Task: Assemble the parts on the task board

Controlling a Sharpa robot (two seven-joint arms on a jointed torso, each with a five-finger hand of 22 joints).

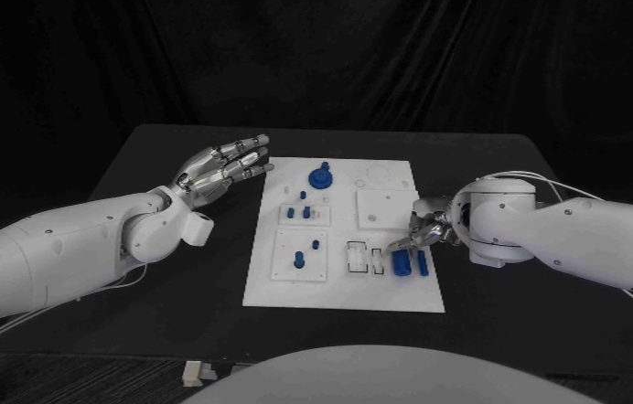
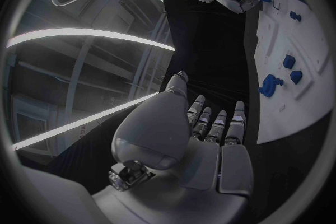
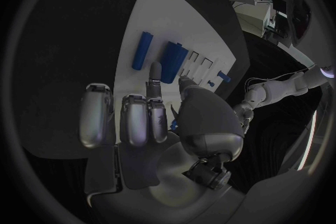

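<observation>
Parts and task board first, from the head view: the white board lies in the middle of the black table, and several blue pieces already stand in its plates, among them a round knob near the far edge, small pegs in the middle plate and another peg in the near plate; two longer blue blocks lie loose by the near right corner beside open slots, so by my reading the job is partly done with those blocks left to seat. The right hand is above those blocks, fingers curled toward them; whether it grips one I cannot tell. The left hand hangs off the board's left edge, fingers spread, holding nothing. Left wrist view: that hand shows a bare palm, fingers straight and apart, with the board beyond it. Right wrist view: fingertips reach toward the nearer blue block
</observation>
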